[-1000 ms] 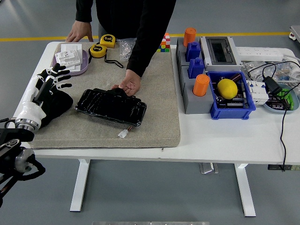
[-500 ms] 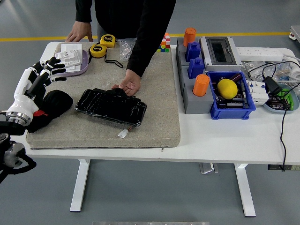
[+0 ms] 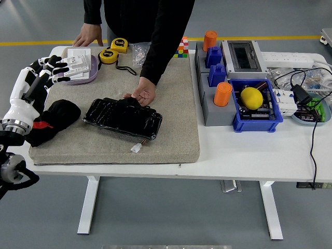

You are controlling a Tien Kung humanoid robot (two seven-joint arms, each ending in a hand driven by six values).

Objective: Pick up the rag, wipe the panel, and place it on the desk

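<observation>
since a second ago the robot's left hand (image 3: 41, 72) has lifted off the crumpled black rag (image 3: 52, 121) and drawn back toward the table's left edge, where it now hovers with its white-and-black fingers (image 3: 58, 63) spread and holding nothing. that rag lies alone at the left end of the grey felt mat (image 3: 171, 111), just left of the glossy black rectangular panel (image 3: 123, 118), which a person's hand (image 3: 141, 94) steadies at its far edge. judging by this, the last step, setting the rag down, looks finished or nearly so. if wiping is still owed, the hand would have to come back down and close on the rag. the right arm is out of view.
</observation>
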